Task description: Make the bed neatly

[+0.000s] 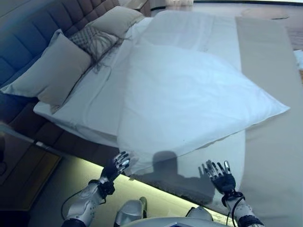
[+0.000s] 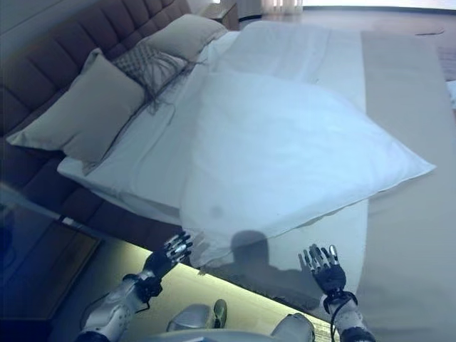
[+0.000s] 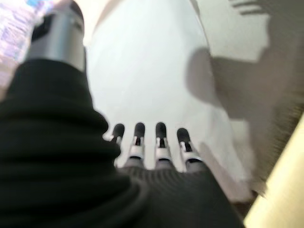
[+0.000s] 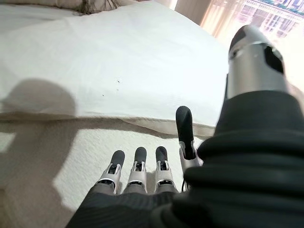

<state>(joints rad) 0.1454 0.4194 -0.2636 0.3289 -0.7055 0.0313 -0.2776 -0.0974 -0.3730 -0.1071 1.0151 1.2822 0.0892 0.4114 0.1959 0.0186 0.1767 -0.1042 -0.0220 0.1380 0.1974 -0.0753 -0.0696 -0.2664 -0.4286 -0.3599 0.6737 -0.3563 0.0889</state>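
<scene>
Large white duvet lying askew on the bed, both hands empty.

The white duvet point(image 1: 189, 101) is sitting diagonally mid-bed point(image 1: 265, 156), its near edge overhanging toward the left hand point(image 1: 118, 165) and right hand point(image 1: 218, 174), both hovering with fingers straight, gripping nothing. Risk: an uneven lift is likely dragging the sheet or tipping it off the edge. The eye views are showing the beige pillow point(image 1: 49, 73) and patterned cushion point(image 1: 93, 41); the right wrist view is showing the duvet's seam.

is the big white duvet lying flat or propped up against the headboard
Lying flat: the big white duvet lies spread across the bed, away from the headboard.
</scene>
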